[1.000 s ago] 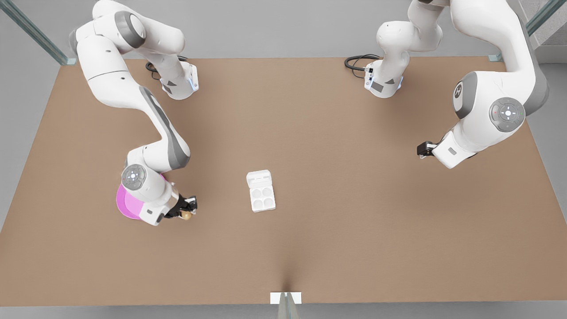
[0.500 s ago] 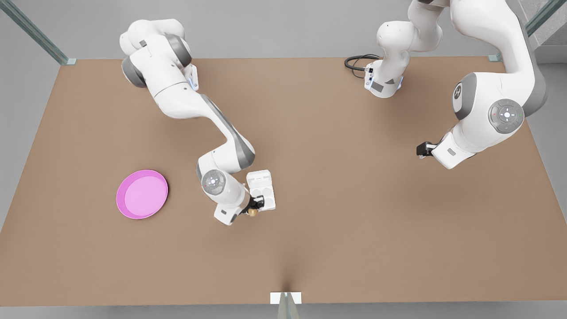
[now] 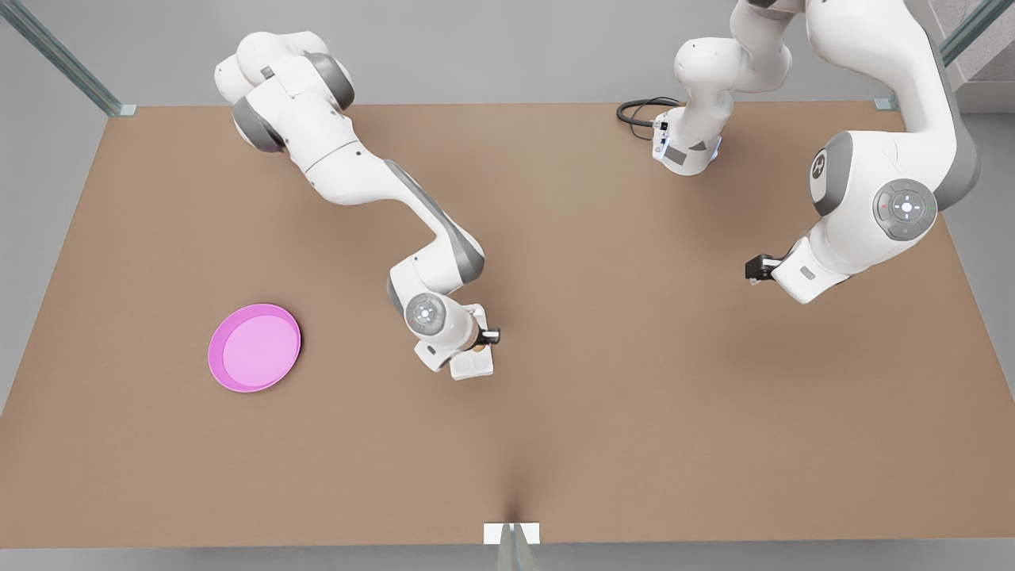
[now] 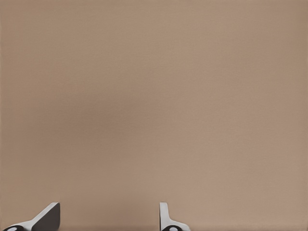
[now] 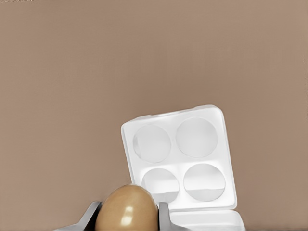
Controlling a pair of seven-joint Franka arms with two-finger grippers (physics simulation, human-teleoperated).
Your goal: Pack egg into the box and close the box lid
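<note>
My right gripper [image 3: 482,339] hangs over the white box [image 3: 474,365] near the table's middle in the front view, shut on the tan-brown egg [image 5: 127,209]. In the right wrist view the egg sits between the two fingers [image 5: 164,216], just above the box [image 5: 179,155], whose four round cups are all bare. A strip of the open box lid [image 5: 207,220] lies flat beside the cups, and in the front view the wrist hides most of it. My left gripper [image 3: 755,268] waits high at the front view's right, and its left wrist view shows its fingers [image 4: 166,219] apart over bare table.
A round pink plate [image 3: 254,347] lies on the brown table [image 3: 634,412] at the front view's left. A black cable [image 3: 638,111] coils at the far edge by an arm base.
The right arm has carried the egg from beside the pink plate toward the front view's right, to a spot over the box. The left arm has barely moved.
</note>
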